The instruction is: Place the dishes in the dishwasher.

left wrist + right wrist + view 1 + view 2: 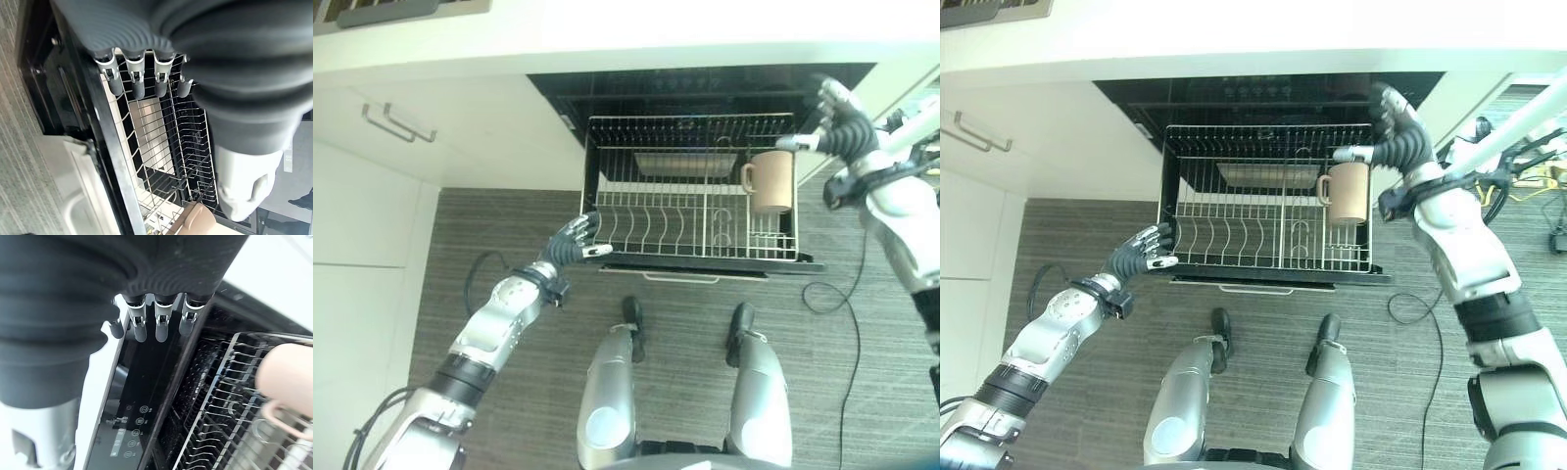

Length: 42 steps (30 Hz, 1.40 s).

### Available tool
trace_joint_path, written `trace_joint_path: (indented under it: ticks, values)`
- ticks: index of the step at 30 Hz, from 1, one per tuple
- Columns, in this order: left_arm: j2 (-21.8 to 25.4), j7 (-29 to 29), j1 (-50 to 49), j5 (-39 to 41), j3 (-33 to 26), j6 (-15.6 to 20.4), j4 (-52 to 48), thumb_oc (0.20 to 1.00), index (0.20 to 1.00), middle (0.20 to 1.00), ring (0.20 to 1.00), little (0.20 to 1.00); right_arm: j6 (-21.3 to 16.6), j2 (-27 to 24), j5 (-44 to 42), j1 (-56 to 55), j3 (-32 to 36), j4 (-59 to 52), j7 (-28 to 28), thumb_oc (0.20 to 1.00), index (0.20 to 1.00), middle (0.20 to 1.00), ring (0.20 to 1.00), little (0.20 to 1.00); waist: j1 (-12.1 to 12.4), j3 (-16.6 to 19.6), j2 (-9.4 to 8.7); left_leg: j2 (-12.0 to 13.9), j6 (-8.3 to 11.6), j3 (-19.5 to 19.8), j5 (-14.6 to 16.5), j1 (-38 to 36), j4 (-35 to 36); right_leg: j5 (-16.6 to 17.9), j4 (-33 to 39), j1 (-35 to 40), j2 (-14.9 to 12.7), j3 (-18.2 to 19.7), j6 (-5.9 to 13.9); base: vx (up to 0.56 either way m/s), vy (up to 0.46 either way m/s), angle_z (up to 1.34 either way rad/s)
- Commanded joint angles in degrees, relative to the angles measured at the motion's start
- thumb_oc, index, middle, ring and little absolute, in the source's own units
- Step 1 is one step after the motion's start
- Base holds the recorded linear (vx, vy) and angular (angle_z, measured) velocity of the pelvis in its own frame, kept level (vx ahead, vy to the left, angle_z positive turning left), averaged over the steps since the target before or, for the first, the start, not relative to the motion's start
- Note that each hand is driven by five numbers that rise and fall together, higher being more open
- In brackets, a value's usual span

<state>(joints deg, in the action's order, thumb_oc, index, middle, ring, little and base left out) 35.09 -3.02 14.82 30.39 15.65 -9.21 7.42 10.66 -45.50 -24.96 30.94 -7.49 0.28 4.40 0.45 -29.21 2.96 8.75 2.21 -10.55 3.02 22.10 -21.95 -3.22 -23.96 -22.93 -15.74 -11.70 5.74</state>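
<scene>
A tan mug [771, 181] stands in the right side of the pulled-out wire rack [690, 257] of the dishwasher, its handle turned to the left. My right hand [842, 122] hovers just above and to the right of the mug, open, its fingers [161, 323] straight over the dishwasher's black control strip and its thumb reaching toward the mug's rim. The mug [286, 374] lies apart from those fingers. My left hand [573, 240] is open at the rack's front left corner, with its fingertips [137, 85] resting against the rack's edge.
A pale panel shows through the wires of the rack. The open dishwasher door [705, 269] juts out over the striped floor. White cabinets with bar handles [396, 122] stand at the left, and a pale countertop runs above.
</scene>
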Motion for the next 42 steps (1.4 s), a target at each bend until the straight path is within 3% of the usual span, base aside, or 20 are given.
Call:
trace_joint_path:
  ticks: [1,9,12,16,19,23,28,32,34,37,40,42]
  values:
    - [0.3,2.0,-7.5,0.4,1.7,1.3,-2.4,1.0,1.0,1.0,1.0,1.0,-4.6,-0.9,-1.2,3.6,2.3,-1.9,0.3,1.0,1.0,1.0,1.0,1.0,0.8,-0.6,-1.74,0.9,-1.01,0.8,1.1,-3.0,0.2,0.1,2.4,3.4,2.3,1.4,-0.93,0.03,0.001,-0.14]
    - [-3.0,4.9,-7.8,-2.0,-5.4,6.1,-10.8,1.0,1.0,1.0,1.0,1.0,-10.3,8.2,-3.3,-13.8,8.9,-15.2,-4.2,1.0,1.0,1.0,1.0,1.0,-1.6,1.4,-4.06,1.7,-0.39,-0.9,1.1,-10.0,3.3,-0.2,6.2,10.7,3.8,1.2,-1.49,0.06,-0.032,-0.08]
    - [-4.7,4.9,-7.9,-2.2,-7.6,10.4,-14.3,1.0,1.0,1.0,1.0,1.0,-14.5,12.4,-5.7,-18.8,10.2,-19.2,-7.8,1.0,1.0,1.0,1.0,1.0,-2.3,3.7,-4.79,1.9,-0.15,-1.8,1.3,-12.7,4.9,-0.3,8.3,13.7,4.4,1.2,-1.62,0.11,-0.058,-0.06]
    - [-6.6,2.1,-9.0,-2.0,-9.7,15.2,-19.2,1.0,1.0,1.0,1.0,1.0,-16.8,14.3,-6.2,-22.5,10.4,-22.9,-12.6,1.0,1.0,1.0,1.0,1.0,-2.4,6.2,-5.37,2.1,0.2,-2.2,0.9,-15.4,7.2,-0.3,10.5,16.5,5.0,0.9,-1.65,0.1,-0.086,-0.06]
    - [-6.7,1.8,-9.8,-5.2,-12.2,25.0,-24.4,1.0,1.0,1.0,1.0,1.0,-20.3,15.4,-7.9,-25.0,11.2,-24.7,-13.9,1.0,1.0,1.0,1.0,1.0,-2.1,9.4,-5.81,2.5,0.82,-2.2,-0.5,-18.2,10.8,-0.1,13.1,19.4,6.1,0.4,-1.85,0.12,-0.152,0.03]
    - [-8.3,4.7,-9.5,-6.2,-14.3,32.7,-28.4,1.0,1.0,1.0,1.0,1.0,-22.8,17.7,-7.8,-26.0,10.2,-27.6,-15.3,1.0,1.0,1.0,1.0,1.0,-1.7,13.1,-5.5,3.6,2.06,-1.3,-3.5,-20.7,16.6,-0.4,15.4,21.6,8.0,0.3,-2.53,0.12,-0.166,0.02]
    - [-9.3,7.3,-8.7,-5.7,-15.1,35.2,-30.9,1.0,1.0,1.0,1.0,1.0,-23.8,17.0,-7.2,-23.5,8.4,-29.5,-16.1,1.0,1.0,1.0,1.0,1.0,-0.4,15.1,-4.65,6.1,4.1,-0.1,-7.6,-21.5,21.7,-1.1,17.5,23.1,10.5,-0.7,-3.9,0.05,-0.216,0.05]
    - [-8.5,6.3,-9.3,-3.7,-14.3,36.7,-29.7,1.0,1.0,1.0,1.0,1.0,-24.1,15.8,-5.9,-21.2,7.3,-28.8,-13.3,1.0,1.0,1.0,1.0,1.0,0.4,15.6,-3.72,8.1,5.83,1.0,-12.3,-19.6,26.5,-0.1,21.3,24.5,11.7,-1.0,-4.12,-0.13,-0.197,0.34]
    - [-8.4,4.9,-11.9,-2.7,-14.8,38.4,-29.5,1.0,1.0,1.0,1.0,1.0,-24.8,14.1,-6.1,-22.7,8.5,-28.5,-13.6,1.0,1.0,1.0,1.0,1.0,0.8,16.1,-3.55,7.7,5.54,1.3,-12.0,-19.6,26.0,0.1,21.7,24.7,11.1,-2.1,-4.08,-0.1,-0.022,0.77]
    - [-8.6,3.2,-14.9,-0.9,-16.2,37.6,-30.2,1.0,1.0,1.0,1.0,1.0,-24.8,12.7,-6.1,-22.8,9.4,-27.5,-14.1,1.0,1.0,1.0,1.0,1.0,1.6,17.1,-3.18,7.7,5.94,3.2,-11.8,-20.1,23.8,0.4,22.5,25.7,10.0,-2.3,-4.09,-0.02,0.149,0.04]
    - [-9.1,2.2,-15.3,3.0,-16.4,35.4,-30.5,1.0,1.0,1.0,1.0,1.0,-22.7,11.1,-5.2,-21.2,10.3,-27.8,-12.4,1.0,1.0,1.0,1.0,1.0,1.2,18.4,-2.12,11.9,8.01,3.7,-16.6,-22.6,25.6,0.3,23.6,27.9,8.6,-2.4,-3.71,0.07,0.458,-0.19]
    - [-9.9,2.2,-15.6,3.8,-16.2,35.4,-30.5,1.0,1.0,1.0,1.0,1.0,-21.1,9.8,-5.6,-20.2,11.1,-28.0,-12.6,1.0,1.0,1.0,1.0,1.0,0.5,18.8,-1.57,13.9,8.74,4.4,-17.3,-23.9,26.5,0.4,23.3,27.6,6.8,-1.7,-2.87,0.01,0.603,-0.15]
